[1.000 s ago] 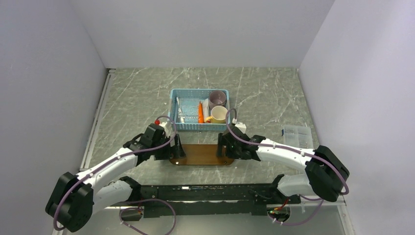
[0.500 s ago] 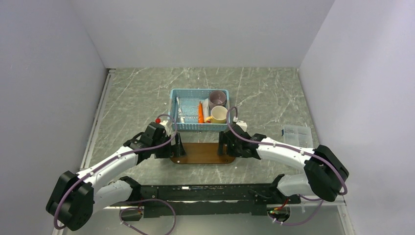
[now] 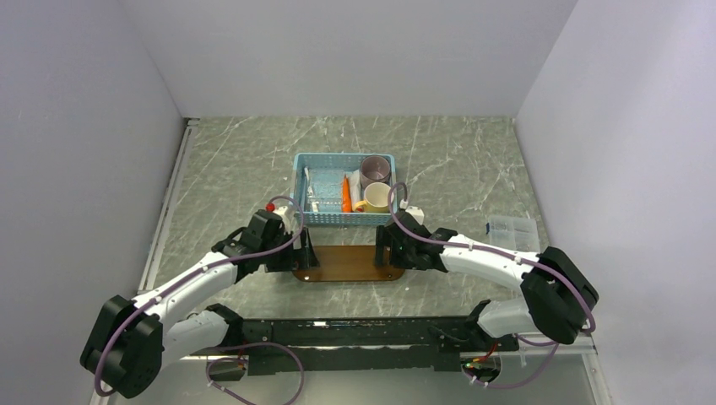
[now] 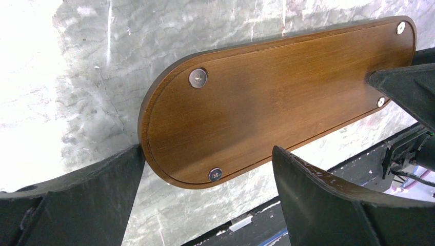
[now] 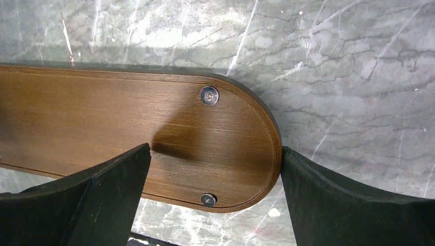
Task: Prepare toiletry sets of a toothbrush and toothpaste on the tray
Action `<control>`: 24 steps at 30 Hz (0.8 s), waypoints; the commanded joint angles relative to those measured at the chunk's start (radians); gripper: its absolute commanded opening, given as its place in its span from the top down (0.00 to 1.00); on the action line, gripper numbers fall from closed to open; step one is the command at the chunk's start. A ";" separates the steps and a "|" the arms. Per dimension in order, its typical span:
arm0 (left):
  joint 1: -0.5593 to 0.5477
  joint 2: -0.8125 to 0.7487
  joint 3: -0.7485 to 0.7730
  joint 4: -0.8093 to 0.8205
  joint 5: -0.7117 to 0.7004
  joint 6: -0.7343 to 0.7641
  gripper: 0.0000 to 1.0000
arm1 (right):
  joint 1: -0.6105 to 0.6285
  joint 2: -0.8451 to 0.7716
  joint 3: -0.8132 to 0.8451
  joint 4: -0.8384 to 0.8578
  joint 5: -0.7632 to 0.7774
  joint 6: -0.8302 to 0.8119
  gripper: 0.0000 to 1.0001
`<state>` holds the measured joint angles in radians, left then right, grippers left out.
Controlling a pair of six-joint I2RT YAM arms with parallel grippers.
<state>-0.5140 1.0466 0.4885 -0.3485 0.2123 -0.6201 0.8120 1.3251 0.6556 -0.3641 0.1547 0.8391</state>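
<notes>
Tray: your tray (image 3: 346, 264) is a flat, dark-brown wooden oval with rounded ends and a shallow groove inside its rim. Small metal screws show near each end, and its face is bare.
Where it lies: it is flat on the marbled tabletop (image 3: 473, 169), just in front of the light-blue basket (image 3: 342, 156).
Toothbrush and toothpaste: the thin white toothbrush (image 3: 307, 181) and the orange toothpaste (image 3: 345, 194) lie in the basket beside two mugs (image 3: 376, 196), so no set is laid out yet.
Left gripper: your left gripper (image 3: 306, 256) is spread wide over the tray's left end. One finger is against the rounded edge, the other above the wood, and it grips nothing.
Right gripper: your right gripper (image 3: 388, 254) mirrors it at the right end, spread just as wide and empty.
Step in hand: this looks like placing the tray, before any picking.
Next move: either close both grippers evenly on the ends to shift the tray, or lift clear and reach into the basket. The stick-thin toothbrush will need a careful pinch.
</notes>
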 commanded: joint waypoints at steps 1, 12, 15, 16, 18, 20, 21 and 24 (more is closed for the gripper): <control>0.008 0.003 0.023 0.025 0.004 0.018 0.01 | -0.005 -0.014 0.035 0.027 0.017 -0.012 0.02; 0.014 0.001 0.034 -0.007 -0.024 0.008 0.01 | -0.010 -0.022 0.063 -0.044 0.095 -0.049 0.02; 0.014 -0.008 0.042 -0.028 -0.050 0.005 0.01 | -0.014 -0.026 0.078 -0.070 0.125 -0.070 0.02; 0.014 -0.012 0.048 -0.036 -0.060 0.006 0.01 | -0.013 -0.025 0.086 -0.085 0.138 -0.075 0.02; 0.014 -0.023 0.062 -0.057 -0.076 0.008 0.01 | -0.016 -0.027 0.103 -0.115 0.171 -0.087 0.01; 0.014 -0.042 0.081 -0.082 -0.090 0.013 0.01 | -0.014 -0.041 0.122 -0.140 0.202 -0.100 0.01; 0.015 -0.054 0.091 -0.098 -0.099 0.014 0.01 | -0.016 -0.052 0.133 -0.150 0.209 -0.111 0.01; 0.014 -0.104 0.132 -0.160 -0.134 0.024 0.01 | -0.016 -0.087 0.171 -0.177 0.232 -0.145 0.01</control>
<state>-0.5041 1.0134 0.5404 -0.4408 0.1406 -0.6197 0.8005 1.3037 0.7464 -0.4858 0.3080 0.7509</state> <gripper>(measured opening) 0.992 0.987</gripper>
